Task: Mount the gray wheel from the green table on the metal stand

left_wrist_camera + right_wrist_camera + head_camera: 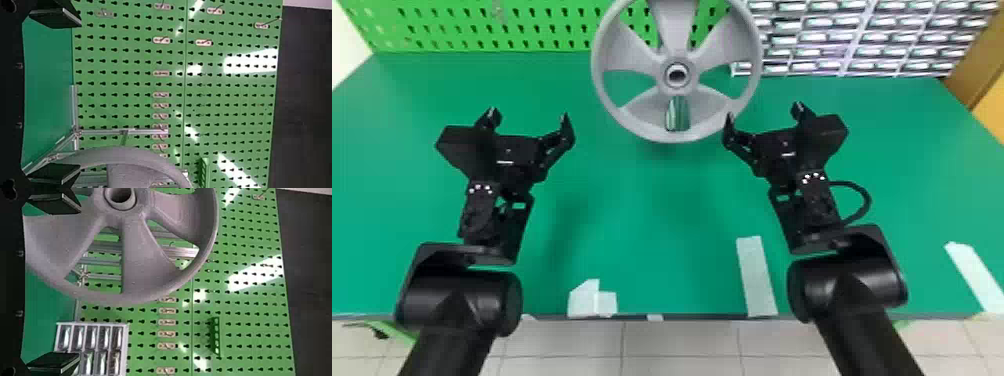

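the wheel (674,27) looked already mounted upright on the stand (103,132), with the left gripper (528,114) and right gripper (763,111) open and empty, leaving perhaps only a final check.

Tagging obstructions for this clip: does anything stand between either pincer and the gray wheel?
Nothing visible does. The left pincer and right pincer hang open above the green table, with the gray wheel upright beyond them.
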